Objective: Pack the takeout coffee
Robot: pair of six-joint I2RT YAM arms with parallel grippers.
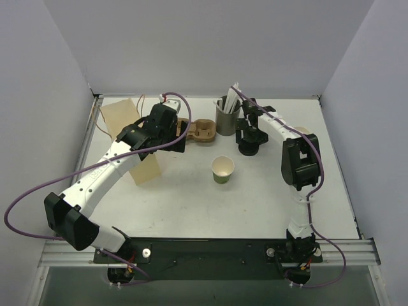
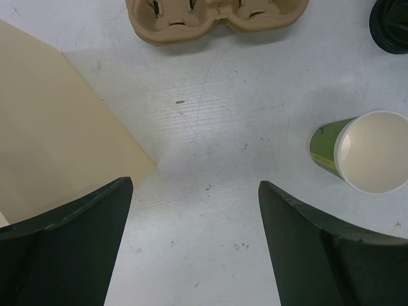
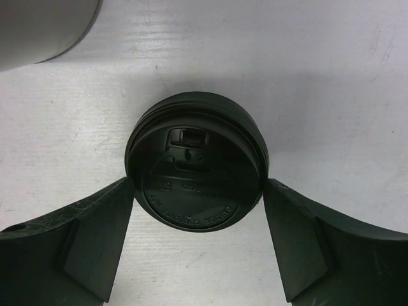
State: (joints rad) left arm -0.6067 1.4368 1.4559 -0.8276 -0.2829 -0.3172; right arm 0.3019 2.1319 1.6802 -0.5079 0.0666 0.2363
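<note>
The green paper cup (image 1: 223, 169) stands upright and open on the table, cream inside; it also shows in the left wrist view (image 2: 363, 153). The round black lid (image 3: 196, 169) lies on the table to the cup's back right (image 1: 248, 150). My right gripper (image 3: 197, 191) is down over the lid, with a finger pressed against each side of its rim. My left gripper (image 2: 194, 191) is open and empty, above bare table between the paper bag and the cup.
A brown cardboard cup carrier (image 1: 201, 131) lies behind the cup, also in the left wrist view (image 2: 213, 19). A grey cup of white straws (image 1: 226, 116) stands beside the lid. A tan paper bag (image 1: 131, 137) stands at the back left under my left arm.
</note>
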